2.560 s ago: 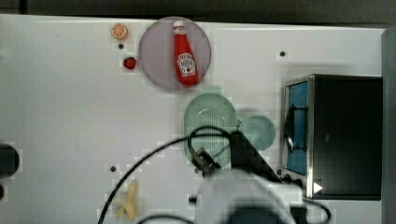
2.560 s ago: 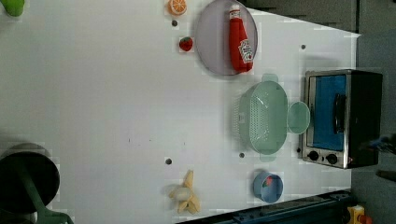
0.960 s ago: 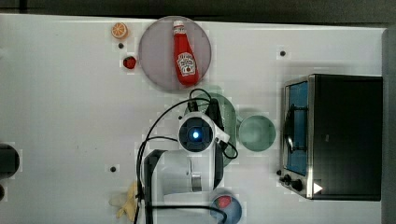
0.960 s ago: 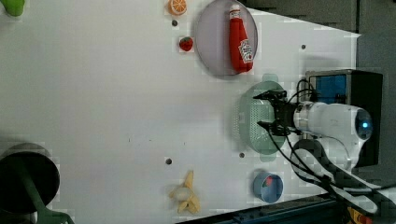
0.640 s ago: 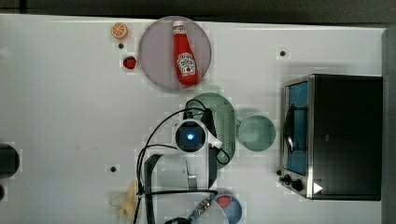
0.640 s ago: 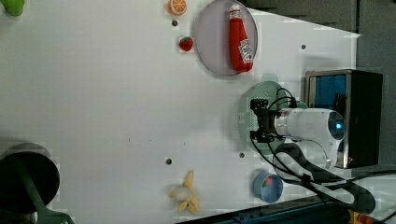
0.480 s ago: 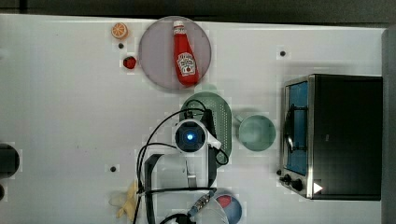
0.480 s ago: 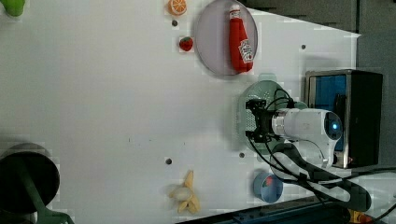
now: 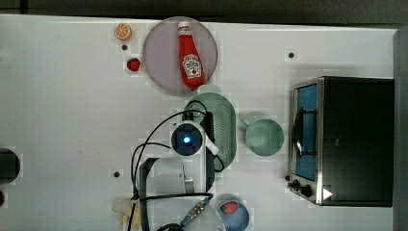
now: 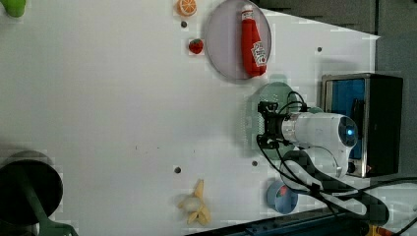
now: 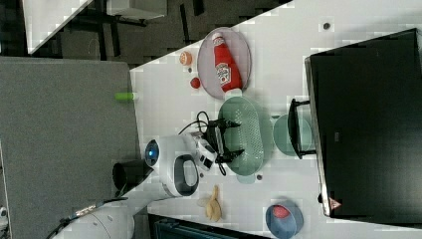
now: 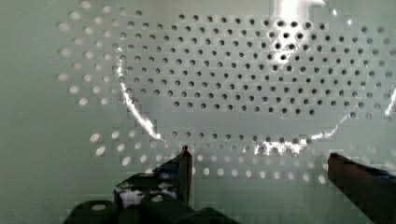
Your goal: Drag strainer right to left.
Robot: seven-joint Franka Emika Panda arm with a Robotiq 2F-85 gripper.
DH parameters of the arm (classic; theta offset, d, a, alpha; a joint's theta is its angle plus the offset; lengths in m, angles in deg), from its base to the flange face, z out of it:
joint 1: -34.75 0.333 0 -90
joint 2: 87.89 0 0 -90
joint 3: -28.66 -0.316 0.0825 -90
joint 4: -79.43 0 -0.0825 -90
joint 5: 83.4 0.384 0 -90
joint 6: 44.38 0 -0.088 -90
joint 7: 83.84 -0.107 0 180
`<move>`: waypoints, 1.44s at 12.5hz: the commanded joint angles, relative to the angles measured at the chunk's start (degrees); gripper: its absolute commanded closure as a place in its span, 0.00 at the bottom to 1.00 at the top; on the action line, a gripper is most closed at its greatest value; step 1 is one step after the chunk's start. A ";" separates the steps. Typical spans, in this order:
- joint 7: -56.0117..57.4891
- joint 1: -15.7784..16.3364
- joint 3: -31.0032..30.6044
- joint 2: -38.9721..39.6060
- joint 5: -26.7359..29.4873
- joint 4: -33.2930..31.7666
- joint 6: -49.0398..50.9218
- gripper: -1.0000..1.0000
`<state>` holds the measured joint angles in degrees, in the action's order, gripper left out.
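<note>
Inside strainer (image 11: 249, 134), end effector (image 11: 230, 139) spread

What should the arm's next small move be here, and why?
Probably keep pushing the strainer toward the top view's left. The open gripper sits inside its bowl, fingers spread just above the perforated bottom, and the table on that side looks free. The green cup stands apart on the other side.
</note>
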<state>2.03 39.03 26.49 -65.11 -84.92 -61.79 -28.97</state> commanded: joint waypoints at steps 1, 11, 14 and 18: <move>-3.02 3.84 -0.58 -0.56 -0.96 0.26 0.54 0.00; -12.99 13.34 -1.40 2.93 3.88 8.53 8.55 0.00; -14.80 15.93 -1.40 3.88 5.26 10.65 9.66 0.00; -16.39 19.48 -1.40 5.54 7.93 13.64 10.50 0.00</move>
<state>-10.17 56.59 25.23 -60.06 -77.31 -49.93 -16.88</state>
